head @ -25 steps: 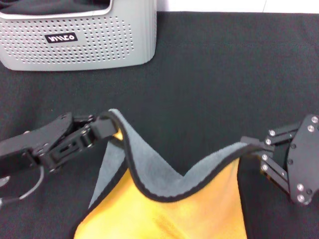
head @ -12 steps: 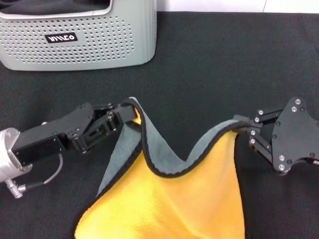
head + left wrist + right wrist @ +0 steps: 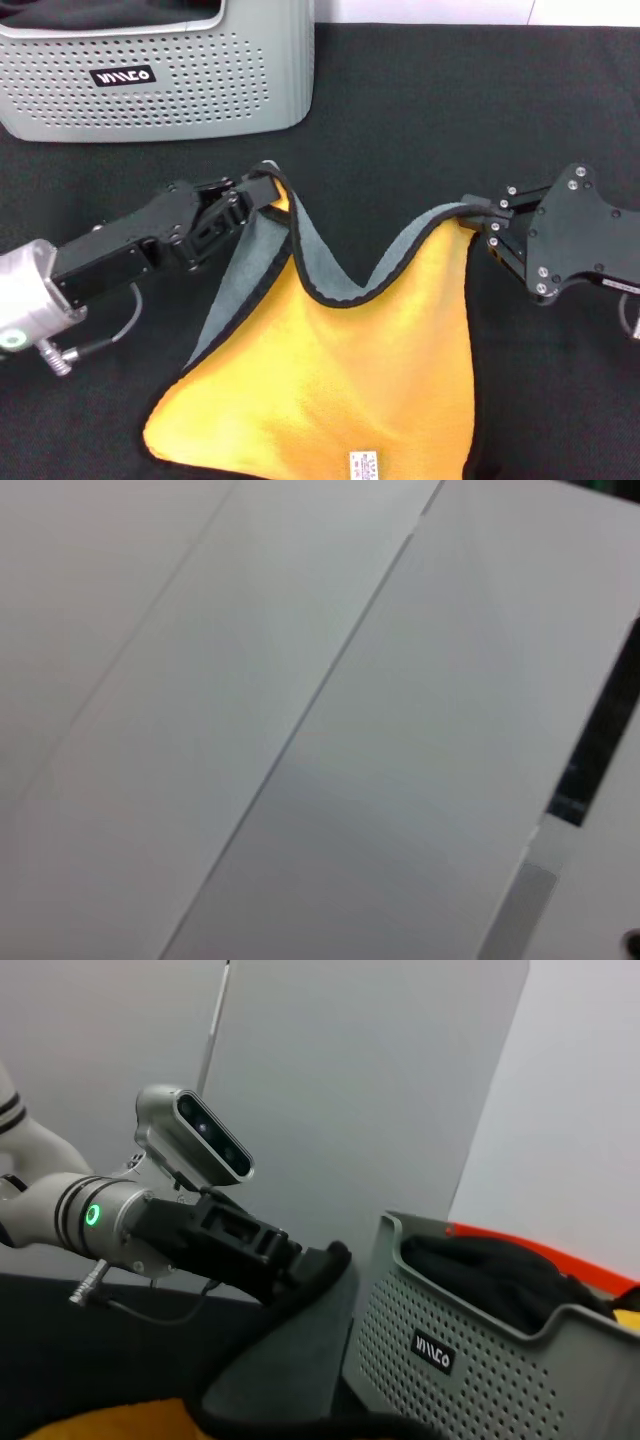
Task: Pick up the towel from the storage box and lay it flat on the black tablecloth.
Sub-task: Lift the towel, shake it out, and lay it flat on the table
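The towel [image 3: 340, 380] hangs over the black tablecloth [image 3: 450, 110], yellow face toward me, grey-blue face showing at the sagging top edge, with a white label near its lower edge. My left gripper [image 3: 268, 190] is shut on its left top corner and my right gripper [image 3: 470, 215] is shut on its right top corner. The towel's lower part rests on the cloth at the near edge. The storage box [image 3: 160, 70], light grey and perforated, stands at the far left. In the right wrist view the left gripper [image 3: 325, 1260] pinches the grey towel [image 3: 290, 1360] beside the storage box [image 3: 480, 1340].
Dark cloth lies inside the storage box [image 3: 480, 1275]. A white wall runs behind the table's far edge. The left wrist view shows only pale wall panels.
Both grippers have moved away from me toward the far side of the table, carrying the towel's top corners. More of the yellow face and the white label now show.
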